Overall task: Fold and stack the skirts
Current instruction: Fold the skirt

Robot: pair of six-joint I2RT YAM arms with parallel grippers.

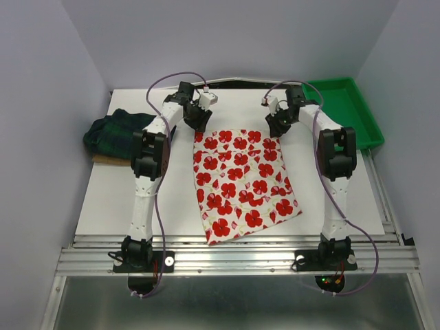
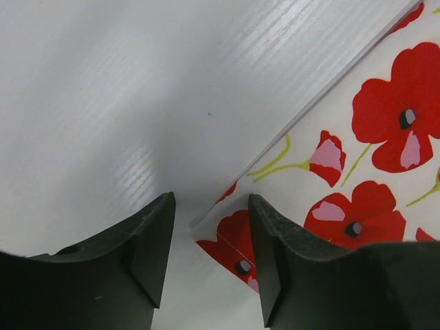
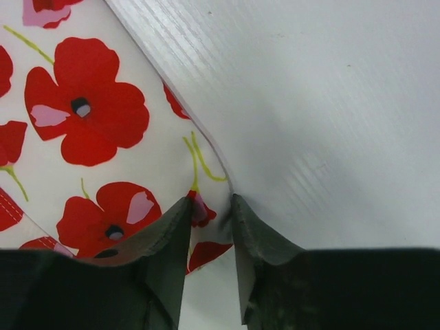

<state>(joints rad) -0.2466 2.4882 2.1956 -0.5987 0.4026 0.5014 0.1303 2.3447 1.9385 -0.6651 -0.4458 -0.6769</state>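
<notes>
Black left pincer (image 2: 210, 213) stands spread, the white red-poppy cloth skirt (image 2: 357, 158) corner just inside its fingers; the right pincer (image 3: 212, 206), narrowly parted, straddles the other corner. Both should pinch deep, then lift evenly together.

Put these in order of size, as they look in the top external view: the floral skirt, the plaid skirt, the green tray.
1. floral skirt: clearly the largest.
2. green tray and plaid skirt: they look nearly alike and each is partly hidden, so I do not rank them.
</notes>
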